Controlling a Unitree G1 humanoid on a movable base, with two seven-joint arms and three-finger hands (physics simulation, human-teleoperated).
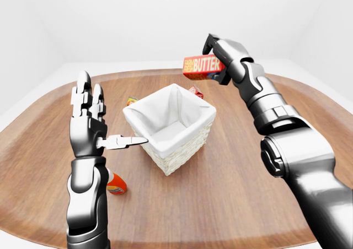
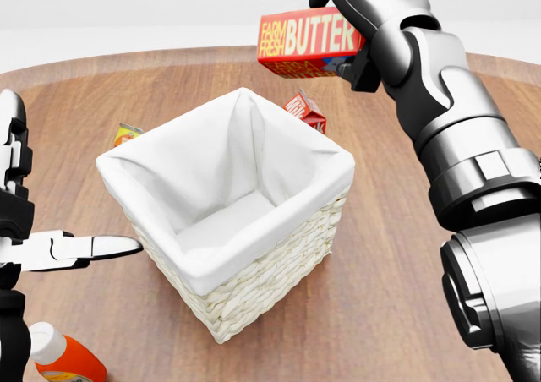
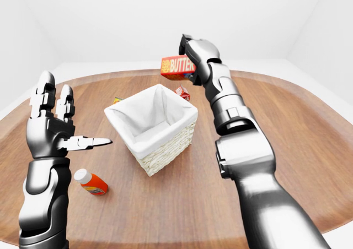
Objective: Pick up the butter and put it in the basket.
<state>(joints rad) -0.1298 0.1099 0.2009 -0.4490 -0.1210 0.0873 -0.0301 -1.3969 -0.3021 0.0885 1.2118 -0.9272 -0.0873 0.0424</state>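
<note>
A red butter box (image 2: 308, 42) with white lettering hangs in the air above the basket's upper right corner, lying level, with my right hand (image 2: 347, 27) shut on its right end. The woven basket (image 2: 254, 272) with a white cloth lining stands in the middle of the round wooden table (image 2: 406, 255); its inside shows only the lining. To the left of the basket my left hand (image 1: 91, 117) is open, fingers up, its thumb (image 2: 110, 246) pointing at the basket's left wall without touching it.
A small red carton (image 2: 306, 110) stands just behind the basket's upper right corner. A small orange packet (image 2: 127, 133) lies at its upper left. An orange bottle with a white cap (image 2: 63, 361) lies at the lower left, below my left hand.
</note>
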